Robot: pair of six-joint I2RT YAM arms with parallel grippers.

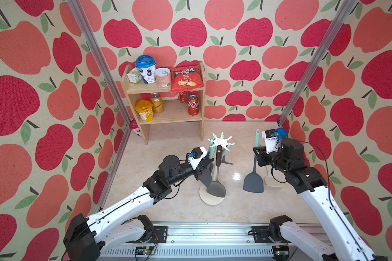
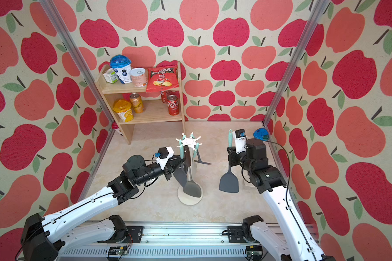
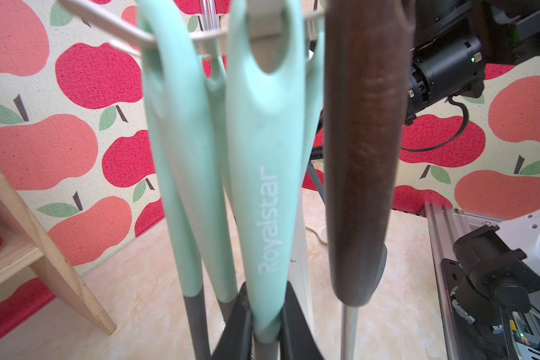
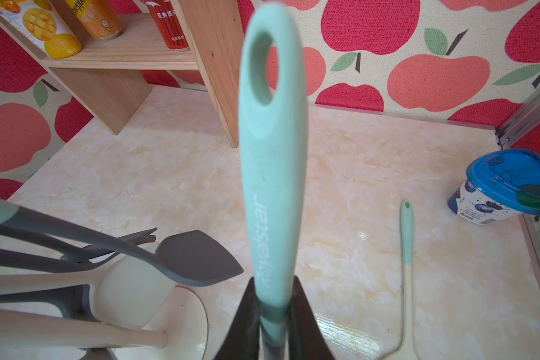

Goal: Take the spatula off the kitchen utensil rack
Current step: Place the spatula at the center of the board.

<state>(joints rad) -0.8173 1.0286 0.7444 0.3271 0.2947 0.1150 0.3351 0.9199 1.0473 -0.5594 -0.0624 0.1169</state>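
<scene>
Mint-green in the handle and grey in the blade, the spatula (image 1: 254, 180) hung clear of the rack (image 1: 220, 141). The lifting-off therefore looked done, and what seemed left was to carry it away or lay it on the bench (image 1: 179, 210). The right fingers (image 4: 245, 324) were clamped on the lower handle, about where mint met grey. The looped end of the handle stood free beyond the fingertips, hooked on nothing. The broad, flat blade hung on the far side of the fingers, towards the bench; whether its edge touched could not be told.

The left fingers (image 3: 239, 324) were clamped on a second handle (image 3: 264, 187), also mint, whose loop sat over a white prong (image 3: 131, 39) of the rack beyond those fingertips. Whether that grip steadied the rack or began another removal could not be told. A dark wooden handle (image 3: 362, 156) hung just beside those fingers. A pale spatula (image 4: 406, 249) lay flat on the bench, apart from the right fingers.
</scene>
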